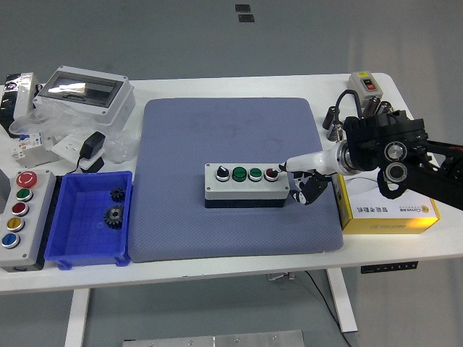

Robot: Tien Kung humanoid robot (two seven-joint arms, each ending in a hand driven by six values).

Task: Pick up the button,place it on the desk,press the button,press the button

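Observation:
A grey button box (246, 186) with a black selector knob, two green buttons and a red button (271, 173) lies in the middle of the blue-grey mat (231, 130). My right hand (304, 173) comes in from the right. Its white index finger (296, 161) is stretched out, its tip touching the red button at the box's right end. The other fingers are curled below it, beside the box's right end, and hold nothing. My left arm does not show.
A yellow box (391, 206) lies under my right forearm. A blue bin (90, 217) with two gears and a second button box (22, 210) stand at the left. An enclosure (83, 94), bags and an adapter are at the back left; a small switch box (365, 83) is at the back right.

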